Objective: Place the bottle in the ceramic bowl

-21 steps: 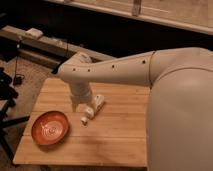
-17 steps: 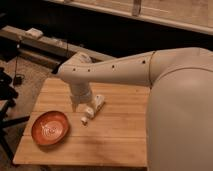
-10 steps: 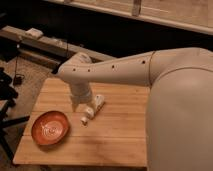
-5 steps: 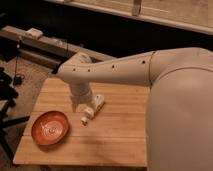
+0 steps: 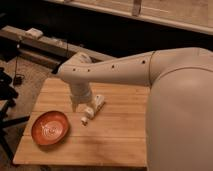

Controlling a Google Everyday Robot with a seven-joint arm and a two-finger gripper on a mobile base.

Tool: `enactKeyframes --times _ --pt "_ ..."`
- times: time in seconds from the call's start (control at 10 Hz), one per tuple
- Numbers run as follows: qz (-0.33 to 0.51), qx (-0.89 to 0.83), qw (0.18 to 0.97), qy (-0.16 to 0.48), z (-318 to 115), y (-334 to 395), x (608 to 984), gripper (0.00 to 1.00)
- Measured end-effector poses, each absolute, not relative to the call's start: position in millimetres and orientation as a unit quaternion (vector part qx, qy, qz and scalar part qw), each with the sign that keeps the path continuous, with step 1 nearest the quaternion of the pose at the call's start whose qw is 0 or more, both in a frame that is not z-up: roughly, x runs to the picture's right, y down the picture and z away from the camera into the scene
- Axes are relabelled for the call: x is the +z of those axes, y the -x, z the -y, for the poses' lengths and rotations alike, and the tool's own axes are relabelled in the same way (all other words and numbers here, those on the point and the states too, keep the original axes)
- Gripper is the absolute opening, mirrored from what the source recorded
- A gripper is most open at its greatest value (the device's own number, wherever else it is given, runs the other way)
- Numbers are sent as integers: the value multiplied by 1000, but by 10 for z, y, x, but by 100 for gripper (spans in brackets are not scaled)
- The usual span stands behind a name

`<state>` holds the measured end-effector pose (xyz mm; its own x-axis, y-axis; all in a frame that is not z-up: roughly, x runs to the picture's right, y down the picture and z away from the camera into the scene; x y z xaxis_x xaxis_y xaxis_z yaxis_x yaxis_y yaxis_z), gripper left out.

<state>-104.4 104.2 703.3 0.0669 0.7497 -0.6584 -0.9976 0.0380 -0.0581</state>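
no shift since earlier: gripper [image 5: 86, 106], grip unclear, well above bottle [image 5: 89, 112]; its long axis diagonal, cap toward ceramic bowl [image 5: 50, 128]

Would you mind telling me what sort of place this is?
Likely a robot lab or workshop: a plain wooden-plank table, a dangling black cable, a long grey bench behind. The gripper hangs well above the tabletop.
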Motion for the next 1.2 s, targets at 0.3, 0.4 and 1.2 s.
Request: enactKeyframes --times 0.3,0.4,1.2 --pt "-235 641 682 262 -1042 1038 7040 65" --pt "-231 638 686 264 -1028 1060 7117 65" --pt "-231 637 685 269 -803 1206 8329 65"
